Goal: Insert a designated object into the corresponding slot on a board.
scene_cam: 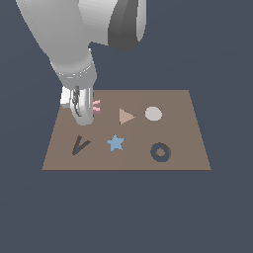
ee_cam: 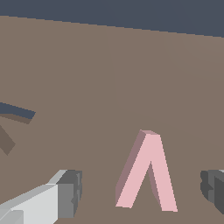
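Note:
The pale-pink chevron, the designated object [ee_cam: 146, 175], lies flat on the brown board [scene_cam: 183, 133]. In the exterior view only its tips [scene_cam: 96, 105] show beside the arm. My gripper [ee_cam: 141, 190] is open and low over it. One finger [ee_cam: 65, 194] stands on each side of the piece, with a gap between pad and piece on both sides. The dark V-shaped slot [scene_cam: 80, 145] sits on the board's near edge at the exterior view's left, just in front of the gripper [scene_cam: 83, 116]. Part of the slot [ee_cam: 15, 113] shows in the wrist view.
A blue star [scene_cam: 115, 143], a tan triangle [scene_cam: 126, 116] and a pale disc [scene_cam: 153, 113] also lie on the board, which also has an empty ring-shaped slot. The arm's large links hang over the board's far corner at the exterior view's left.

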Tool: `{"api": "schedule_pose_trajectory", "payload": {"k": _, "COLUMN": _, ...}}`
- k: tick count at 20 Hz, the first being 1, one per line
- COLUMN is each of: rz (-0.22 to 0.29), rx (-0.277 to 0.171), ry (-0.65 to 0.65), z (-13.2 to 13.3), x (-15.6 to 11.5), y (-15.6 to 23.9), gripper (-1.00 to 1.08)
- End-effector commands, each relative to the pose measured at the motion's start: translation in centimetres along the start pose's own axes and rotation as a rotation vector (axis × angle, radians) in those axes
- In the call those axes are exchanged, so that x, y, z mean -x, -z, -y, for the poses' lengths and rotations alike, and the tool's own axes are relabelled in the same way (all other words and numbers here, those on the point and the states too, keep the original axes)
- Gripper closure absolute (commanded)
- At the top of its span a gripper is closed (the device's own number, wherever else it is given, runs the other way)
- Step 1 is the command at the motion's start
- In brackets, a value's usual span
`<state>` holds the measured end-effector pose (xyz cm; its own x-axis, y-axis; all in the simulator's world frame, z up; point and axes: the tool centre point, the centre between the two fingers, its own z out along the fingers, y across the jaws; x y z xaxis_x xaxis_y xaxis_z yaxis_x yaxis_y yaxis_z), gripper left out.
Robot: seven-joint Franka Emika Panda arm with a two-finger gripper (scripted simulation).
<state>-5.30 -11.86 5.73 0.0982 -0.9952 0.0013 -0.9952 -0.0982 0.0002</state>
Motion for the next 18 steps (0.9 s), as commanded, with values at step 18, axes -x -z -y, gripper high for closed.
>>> {"api": "schedule_pose_trajectory", "payload": {"k": 18, "rz": 0.001, "rx": 0.000, "ry": -0.087, "z": -0.9, "x": -0.1, "y": -2.6, "gripper": -0.92}}
